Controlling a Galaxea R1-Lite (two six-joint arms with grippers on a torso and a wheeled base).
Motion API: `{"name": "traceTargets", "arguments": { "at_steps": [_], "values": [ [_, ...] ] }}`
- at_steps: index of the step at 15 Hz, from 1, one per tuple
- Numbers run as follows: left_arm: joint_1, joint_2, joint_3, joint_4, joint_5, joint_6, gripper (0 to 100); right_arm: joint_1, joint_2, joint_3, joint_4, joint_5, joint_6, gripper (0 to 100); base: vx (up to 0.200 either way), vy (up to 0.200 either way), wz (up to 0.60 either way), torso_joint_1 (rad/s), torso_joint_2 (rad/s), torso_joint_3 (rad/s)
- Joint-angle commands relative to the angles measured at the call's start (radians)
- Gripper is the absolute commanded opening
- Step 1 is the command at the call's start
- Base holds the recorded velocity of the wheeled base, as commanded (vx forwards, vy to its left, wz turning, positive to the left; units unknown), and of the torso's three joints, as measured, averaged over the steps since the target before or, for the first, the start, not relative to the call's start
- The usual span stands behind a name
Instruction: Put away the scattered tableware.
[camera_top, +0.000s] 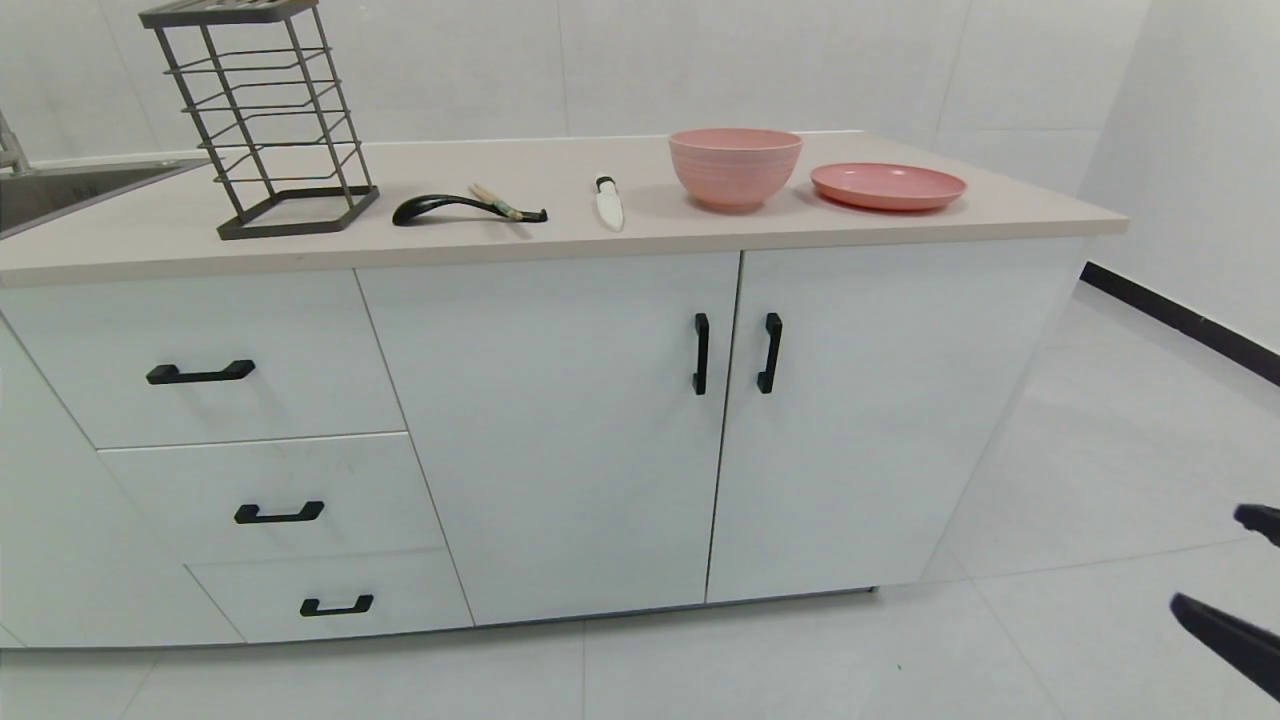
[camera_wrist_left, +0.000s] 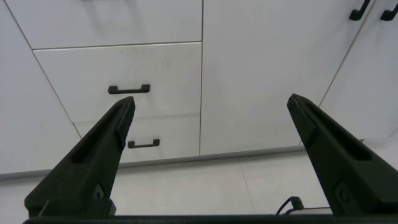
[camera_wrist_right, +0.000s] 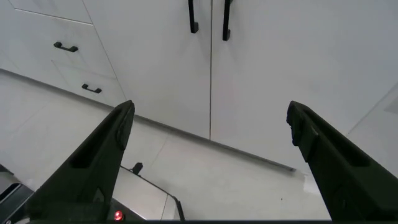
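On the beige countertop (camera_top: 560, 235) lie a black ladle (camera_top: 450, 208), a pair of chopsticks (camera_top: 493, 200) crossing its handle, and a white knife (camera_top: 608, 202). Right of them stand a pink bowl (camera_top: 735, 165) and a pink plate (camera_top: 887, 185). A black wire dish rack (camera_top: 262, 120) stands on the counter's left part. My right gripper (camera_top: 1225, 575) hangs low at the right edge, open, far from the counter. In the left wrist view my left gripper (camera_wrist_left: 210, 106) is open, facing the lower drawers (camera_wrist_left: 124, 74). In the right wrist view the right gripper (camera_wrist_right: 210, 112) faces the cabinet doors (camera_wrist_right: 249, 68), holding nothing.
A steel sink (camera_top: 60, 190) is set into the counter at the far left. Below are three drawers with black handles (camera_top: 200, 373) and two doors with vertical handles (camera_top: 735, 352). Open tiled floor (camera_top: 1100, 480) stretches to the right of the cabinet.
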Motion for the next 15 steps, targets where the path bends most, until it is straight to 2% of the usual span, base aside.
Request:
{"name": "traceTargets", "arguments": {
  "at_steps": [1, 4, 7, 12, 15],
  "values": [
    [0.000, 0.001, 0.000, -0.001, 0.000, 0.000, 100, 0.017, 0.277, -0.038, -0.156, 0.004, -0.002, 100, 0.000, 0.000, 0.00, 0.000, 0.00, 0.000],
    [0.000, 0.001, 0.000, -0.001, 0.000, 0.000, 100, 0.018, 0.446, -0.047, -0.334, 0.029, -0.006, 100, 0.000, 0.000, 0.00, 0.000, 0.00, 0.000],
    [0.000, 0.001, 0.000, -0.001, 0.000, 0.001, 100, 0.007, 0.568, -0.065, -0.461, 0.120, -0.041, 100, 0.000, 0.000, 0.00, 0.000, 0.00, 0.000],
    [0.000, 0.001, 0.000, 0.001, -0.002, 0.000, 100, -0.033, 0.886, -0.119, -0.766, 0.294, -0.107, 100, 0.000, 0.000, 0.00, 0.000, 0.00, 0.000],
    [0.000, 0.001, 0.000, -0.001, -0.002, 0.000, 100, -0.066, 1.024, -0.180, -0.840, 0.350, -0.164, 100, 0.000, 0.000, 0.00, 0.000, 0.00, 0.000]
  ]
}}
